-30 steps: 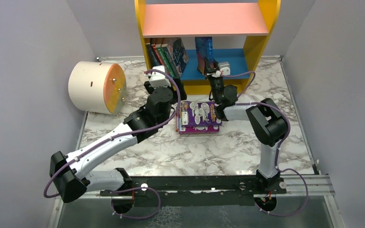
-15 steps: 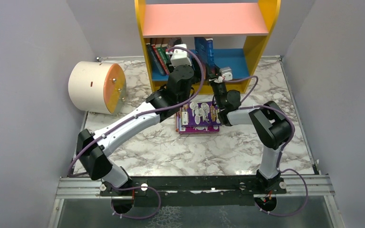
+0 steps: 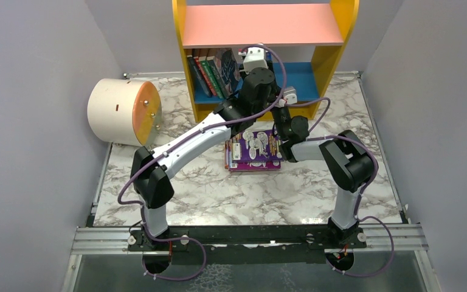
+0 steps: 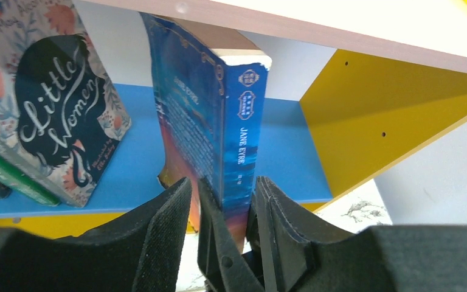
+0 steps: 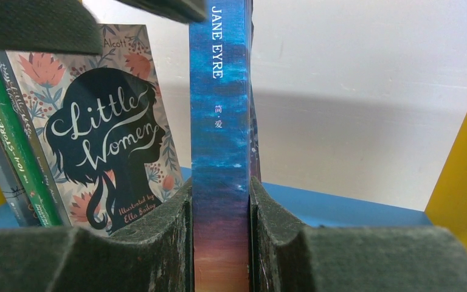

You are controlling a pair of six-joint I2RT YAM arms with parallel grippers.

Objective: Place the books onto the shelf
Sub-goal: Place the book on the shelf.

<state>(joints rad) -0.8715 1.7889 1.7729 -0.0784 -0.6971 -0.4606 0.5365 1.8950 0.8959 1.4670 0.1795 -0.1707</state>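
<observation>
At twelve o'clock, on the blue lower board (image 4: 289, 152) of the shelf (image 3: 348, 30), the jaws of the right arm (image 3: 307, 146) are clamping the Jane Eyre book (image 5: 219, 121) upright so it cannot topple, while those of the left arm (image 3: 188, 143) are part-open in front of it, likely to steady it.

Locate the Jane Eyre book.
Right wrist view, centre: Jane Eyre stands upright in the lower compartment of the shelf, clamped in the right gripper, with Little Women leaning just to its left.
</observation>
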